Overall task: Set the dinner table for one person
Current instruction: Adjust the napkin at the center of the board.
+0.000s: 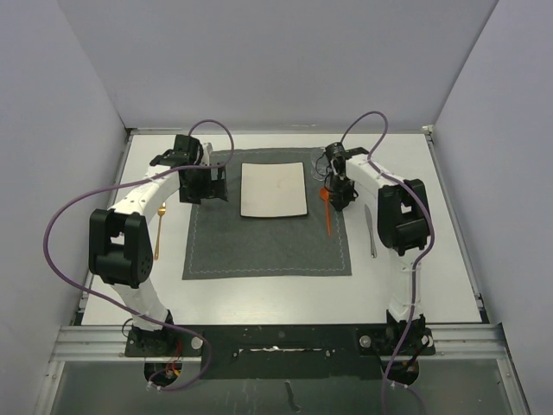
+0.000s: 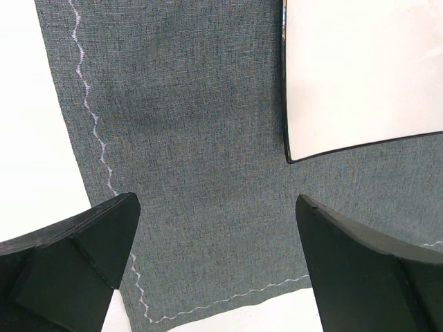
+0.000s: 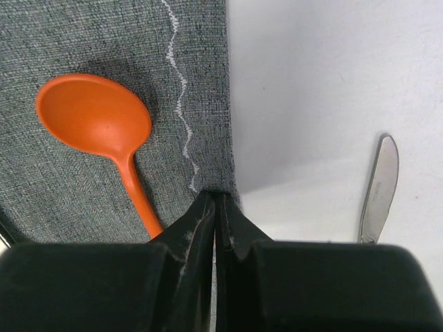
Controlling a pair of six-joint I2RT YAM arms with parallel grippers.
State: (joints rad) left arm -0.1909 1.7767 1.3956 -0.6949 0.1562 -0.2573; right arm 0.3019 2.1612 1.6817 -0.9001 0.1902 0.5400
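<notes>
Grey walls [image 1: 276,60] ring the white table [image 1: 415,285], left claw [image 2: 218,204] wide at ten o'clock of the mat [image 1: 259,251], right claw [image 3: 214,198] shut at two.

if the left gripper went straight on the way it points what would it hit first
Most likely the grey placemat: the left gripper, jaws open, points down at bare cloth just beside the white plate's corner, so it should miss the plate. How far above the cloth it hangs is unclear.
</notes>
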